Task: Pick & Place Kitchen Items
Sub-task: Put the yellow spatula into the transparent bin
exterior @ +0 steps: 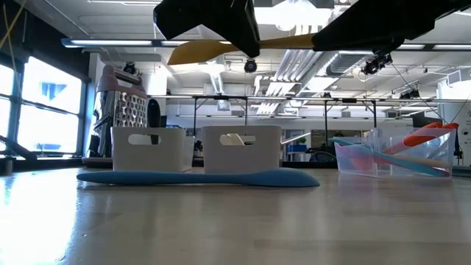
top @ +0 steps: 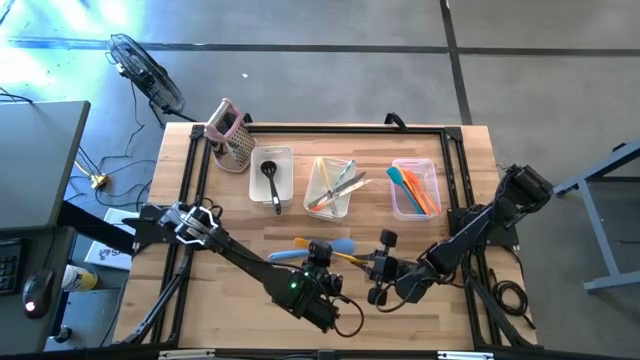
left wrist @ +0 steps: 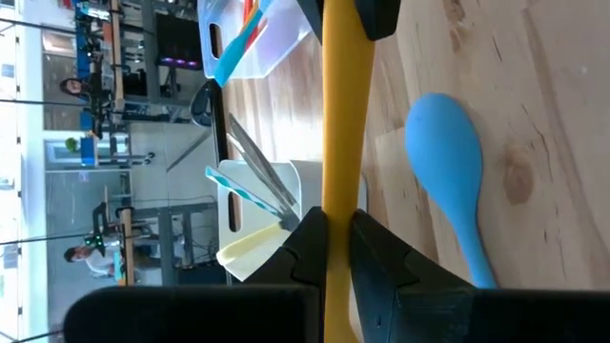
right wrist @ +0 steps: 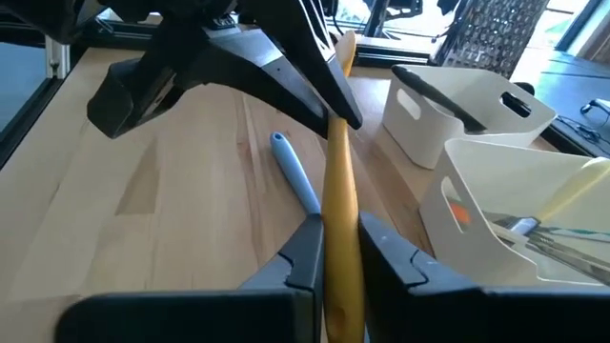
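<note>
While both arms meet over the table's front, you see:
Yellow spatula (right wrist: 341,205): lifted, pinched from both ends.
Left gripper (left wrist: 338,238): clamped on it.
Right gripper (right wrist: 338,250): clamped on it too.
Blue spatula (top: 320,248): flat on table below.

A: Yellow spatula (left wrist: 340,143): both ends run off the left wrist view's edges; the blade cannot be seen there.

B: Noted. In the high view its middle shows between both grippers; only the held parts are hidden.

A: Blue spatula (left wrist: 448,171): handle cut off at the left wrist view's edge.

B: Middle bin (top: 331,187): contents too small and tangled in the high view to tell apart.

A: Low view: arms are dark shapes cropped at the top.
</note>
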